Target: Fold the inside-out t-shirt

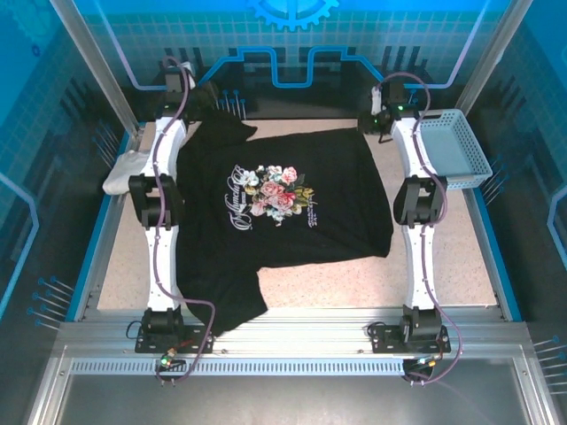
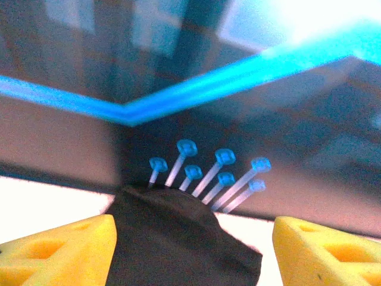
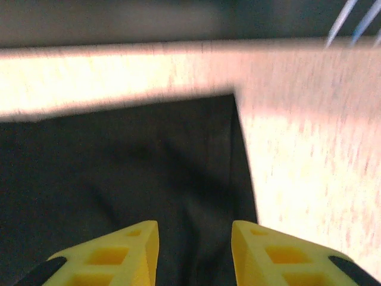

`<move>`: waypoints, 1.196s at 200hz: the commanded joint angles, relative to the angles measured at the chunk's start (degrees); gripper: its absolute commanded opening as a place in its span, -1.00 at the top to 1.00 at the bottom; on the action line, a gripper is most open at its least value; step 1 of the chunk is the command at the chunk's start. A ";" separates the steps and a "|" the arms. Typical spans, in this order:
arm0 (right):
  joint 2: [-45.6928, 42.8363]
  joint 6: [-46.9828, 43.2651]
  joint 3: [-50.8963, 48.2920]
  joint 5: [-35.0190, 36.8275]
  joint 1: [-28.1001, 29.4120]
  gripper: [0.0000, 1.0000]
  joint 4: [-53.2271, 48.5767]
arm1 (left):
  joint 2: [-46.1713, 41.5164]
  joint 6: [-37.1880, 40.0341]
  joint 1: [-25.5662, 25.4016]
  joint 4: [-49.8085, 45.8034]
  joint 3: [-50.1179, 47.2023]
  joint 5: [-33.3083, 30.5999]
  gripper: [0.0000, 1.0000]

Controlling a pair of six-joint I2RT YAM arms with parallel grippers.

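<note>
My left hand is released, fingers wide apart either side of a bunched hump of the inside-out t-shirt at the counter's far left edge. My right hand is unclenched too, above the shirt's flat far-right corner, with bare counter to its right. The shirt's near-left part runs over the near edge. My left arm covers part of the white garment.
</note>
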 commanded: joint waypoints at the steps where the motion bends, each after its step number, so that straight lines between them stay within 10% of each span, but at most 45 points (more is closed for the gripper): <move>1: -22.81 -0.66 -25.07 0.74 2.10 0.19 3.81 | -17.61 -2.06 -5.40 5.37 -16.59 0.77 -0.52; 41: -49.42 3.80 -64.08 3.09 4.70 0.11 9.12 | -39.33 -7.00 -18.26 25.20 -58.63 5.01 -0.53; 84: -63.90 10.28 -88.86 1.13 8.81 0.05 10.62 | -44.33 8.54 -39.61 45.91 -85.58 13.17 -0.40; 124: -61.58 11.83 -93.03 1.58 9.37 0.06 11.18 | -35.91 23.68 -53.20 42.40 -86.57 8.55 -0.39; 239: -52.16 12.41 -88.84 10.04 11.73 0.26 3.72 | -29.26 25.22 -54.67 37.87 -87.09 4.80 0.27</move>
